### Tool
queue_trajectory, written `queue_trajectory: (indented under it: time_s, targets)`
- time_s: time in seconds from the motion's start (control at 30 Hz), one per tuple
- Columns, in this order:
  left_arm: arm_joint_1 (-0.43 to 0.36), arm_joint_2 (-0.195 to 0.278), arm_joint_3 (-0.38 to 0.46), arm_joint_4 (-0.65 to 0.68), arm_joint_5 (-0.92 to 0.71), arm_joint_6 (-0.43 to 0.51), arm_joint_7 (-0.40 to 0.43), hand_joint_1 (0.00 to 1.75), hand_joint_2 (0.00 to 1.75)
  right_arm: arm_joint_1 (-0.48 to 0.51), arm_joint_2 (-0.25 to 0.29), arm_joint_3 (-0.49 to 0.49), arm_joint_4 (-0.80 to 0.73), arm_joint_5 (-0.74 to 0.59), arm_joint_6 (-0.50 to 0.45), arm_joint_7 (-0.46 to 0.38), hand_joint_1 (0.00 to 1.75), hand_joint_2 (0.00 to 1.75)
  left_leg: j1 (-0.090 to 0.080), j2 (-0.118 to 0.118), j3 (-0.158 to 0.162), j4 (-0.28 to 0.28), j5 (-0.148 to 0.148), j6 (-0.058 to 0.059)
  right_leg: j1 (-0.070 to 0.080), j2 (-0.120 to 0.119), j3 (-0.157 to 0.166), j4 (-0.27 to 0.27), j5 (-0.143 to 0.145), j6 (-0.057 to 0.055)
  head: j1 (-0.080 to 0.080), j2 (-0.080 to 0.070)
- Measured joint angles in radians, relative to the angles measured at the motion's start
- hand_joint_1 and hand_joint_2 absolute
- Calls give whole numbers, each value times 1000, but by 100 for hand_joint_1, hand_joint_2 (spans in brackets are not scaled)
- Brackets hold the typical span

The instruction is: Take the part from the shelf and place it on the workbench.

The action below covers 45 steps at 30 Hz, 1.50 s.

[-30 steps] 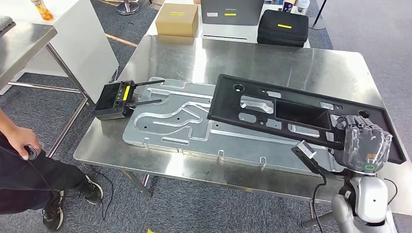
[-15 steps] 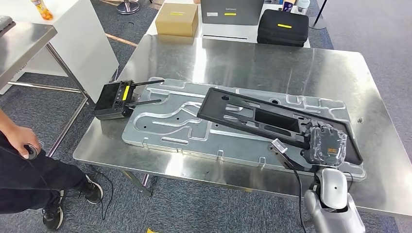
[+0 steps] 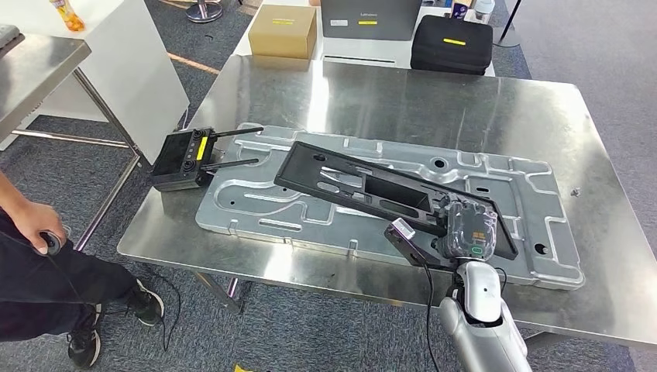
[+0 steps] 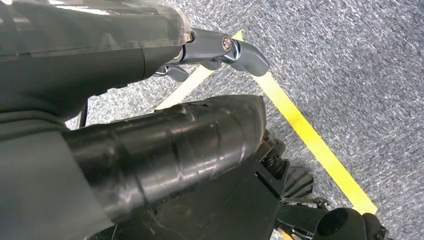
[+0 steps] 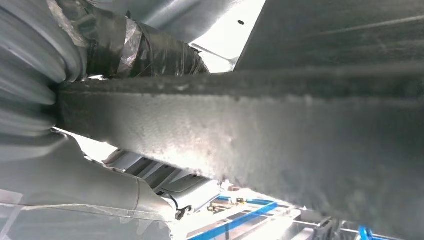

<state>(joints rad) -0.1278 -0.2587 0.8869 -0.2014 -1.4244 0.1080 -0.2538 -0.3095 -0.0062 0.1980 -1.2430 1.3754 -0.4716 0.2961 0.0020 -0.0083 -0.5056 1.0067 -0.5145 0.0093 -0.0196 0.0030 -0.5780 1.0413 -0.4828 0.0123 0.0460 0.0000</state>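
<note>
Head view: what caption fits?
Right robot hand holds a black part over the metal plate on the workbench.

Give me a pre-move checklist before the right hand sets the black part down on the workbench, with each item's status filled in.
1. Hold on the part: the right hand grips the near end of the black part. Ok.
2. Part over the landing spot: it sits above the aluminium plate on the workbench. Ok.
3. Part level: the near end looks raised and the far end lower. Not ok for a flat release.
4. Far end touching the plate: cannot tell.
5. Black controller near the part's far end: apart from it, antennas lying on the plate. Ok, but close.
6. Person beside the workbench: off to the side, away from the part. Ok.
</note>
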Motion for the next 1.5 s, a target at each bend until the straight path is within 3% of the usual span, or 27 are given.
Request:
queue_trajectory:
  time_s: [0.03, 0.07, 0.2, 0.37, 0.6, 0.7, 0.83, 1.17, 1.5]
  targets:
    - [0, 0, -2, 0, 0, 0, 1, 0, 0, -2, 2, 1, 4, 2, 0, 4, 6, 175, 0, 0, 0, 0, 0, 0, 0, 0, 0, 0, 0, 0, 0, 0]
    - [0, -1, -4, 0, 0, 0, 1, 0, 0, -4, 4, 2, 8, 7, 1, 10, 0, 175, 0, 0, 0, 0, 0, 0, 0, 0, 0, 0, 0, 0, 0, 0]
    - [0, -6, -10, 0, 0, 3, 2, 0, 0, -8, 14, 2, 24, 40, -7, 42, 0, 0, 0, 0, 0, 1, 0, 0, -1, 0, 0, 0, 0, 0, 0, 0]
    - [0, -13, -15, 0, 0, 7, 2, 0, 0, -8, 25, 2, 35, 106, -41, 73, 0, 0, 0, 0, 0, 1, 0, 0, -1, 0, 0, 0, 0, 0, 0, 0]
    - [2, -17, -23, 0, 0, 15, 2, 0, 0, -8, 28, 6, 29, 167, -13, 71, 0, 0, -1, 0, 0, 1, 0, 0, 0, 0, 0, 0, 0, 0, 0, 0]
    - [4, -17, -27, 0, 2, 19, -2, 0, 0, -8, 27, 19, 12, 185, 49, 69, 0, 0, -1, 0, 0, 1, 0, 0, 0, 0, 0, 0, 0, 0, 0, 0]
    - [10, -17, -28, 0, 6, 20, -23, 0, 0, -10, 13, 52, -11, 165, 206, 56, 0, 0, -1, 0, 0, 1, 0, 0, 0, 0, 0, 0, 0, 0, 0, 0]
    - [28, -14, -20, 0, 17, 32, -46, 0, 0, -49, -125, 190, -75, 106, 458, 57, 0, 0, -1, 0, 0, 1, 0, 0, -1, 0, 1, -1, 1, 1, 0, 0]
    - [40, -7, -2, 0, 35, 42, -55, 0, 0, -12, -225, 229, -166, 81, 451, 83, 0, 0, -1, 0, 0, 1, 0, 0, -1, 0, 0, -1, 1, 1, 0, 0]
